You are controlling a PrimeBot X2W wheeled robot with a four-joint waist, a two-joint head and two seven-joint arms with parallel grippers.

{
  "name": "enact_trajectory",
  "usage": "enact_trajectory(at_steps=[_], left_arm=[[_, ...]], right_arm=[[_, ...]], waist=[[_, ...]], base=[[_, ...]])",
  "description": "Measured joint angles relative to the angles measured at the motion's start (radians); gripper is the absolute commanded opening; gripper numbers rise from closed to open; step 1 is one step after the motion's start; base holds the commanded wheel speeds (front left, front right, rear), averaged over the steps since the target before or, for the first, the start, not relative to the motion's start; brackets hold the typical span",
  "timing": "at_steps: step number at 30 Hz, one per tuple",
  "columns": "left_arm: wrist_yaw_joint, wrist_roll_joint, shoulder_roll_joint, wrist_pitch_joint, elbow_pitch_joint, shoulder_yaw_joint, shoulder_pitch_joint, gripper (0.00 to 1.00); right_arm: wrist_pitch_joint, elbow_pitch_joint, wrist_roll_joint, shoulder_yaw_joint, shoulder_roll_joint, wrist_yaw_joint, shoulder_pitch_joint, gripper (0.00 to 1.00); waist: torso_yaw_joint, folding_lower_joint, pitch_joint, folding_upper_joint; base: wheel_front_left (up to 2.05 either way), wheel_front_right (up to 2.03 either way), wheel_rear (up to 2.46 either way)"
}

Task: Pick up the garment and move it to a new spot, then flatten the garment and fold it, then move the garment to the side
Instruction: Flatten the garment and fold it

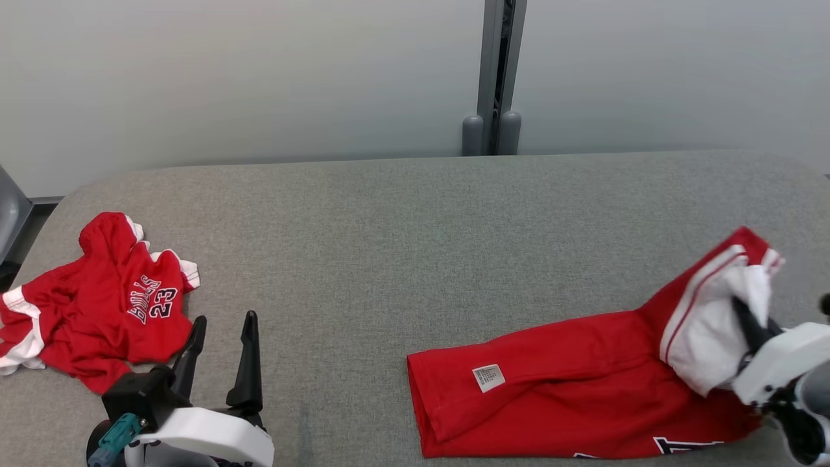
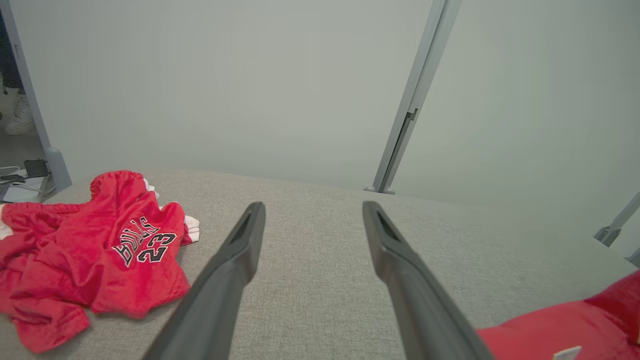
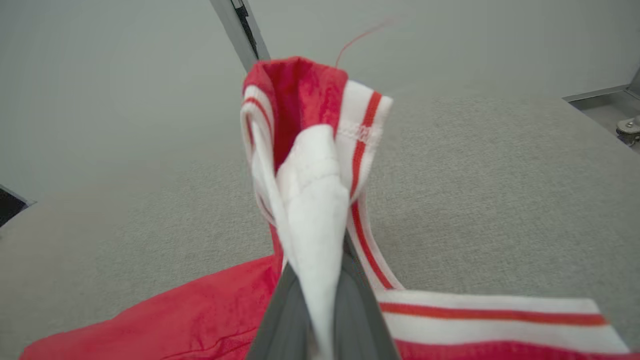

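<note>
Grey coarse-weave padded surface (image 1: pixel 389 214) with rounded corners is spanning the view, with a pale matte wall (image 1: pixel 227 71) and grey metal post (image 1: pixel 498 71) standing behind. At far left a crumpled red jersey (image 1: pixel 97 305) lettered BULLS 23 is lying heaped, and just beside it the left gripper (image 1: pixel 224 319) is hovering, fingers spread wide, holding nothing. At right the red garment (image 1: pixel 551 389), smooth with a small white label (image 1: pixel 488 377), is lying long on the surface, while the right gripper (image 1: pixel 744 310), clamped tight, is holding its white, red-striped ribbed edge raised.
</note>
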Motion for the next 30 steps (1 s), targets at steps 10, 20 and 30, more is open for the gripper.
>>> enact_trajectory(at_steps=[10,20,30], left_arm=[[-0.019,-0.01,-0.018,0.012,0.028,-0.024,-0.001,1.0],[-0.035,-0.01,-0.019,0.021,0.05,-0.04,-0.022,1.0],[-0.036,-0.011,-0.019,0.023,0.056,-0.04,-0.026,1.0]], right_arm=[[0.286,-0.413,-0.075,0.007,0.191,0.0,0.123,0.0],[0.361,-0.441,-0.094,0.077,0.278,0.0,0.158,0.0],[0.289,-0.255,-0.049,0.128,0.287,0.0,0.098,1.0]], waist=[[0.053,0.0,-0.006,0.0],[0.168,0.0,0.011,0.0],[0.221,0.0,0.02,0.0]], base=[[0.0,0.0,0.0],[0.0,0.0,0.0],[0.0,0.0,0.0]])
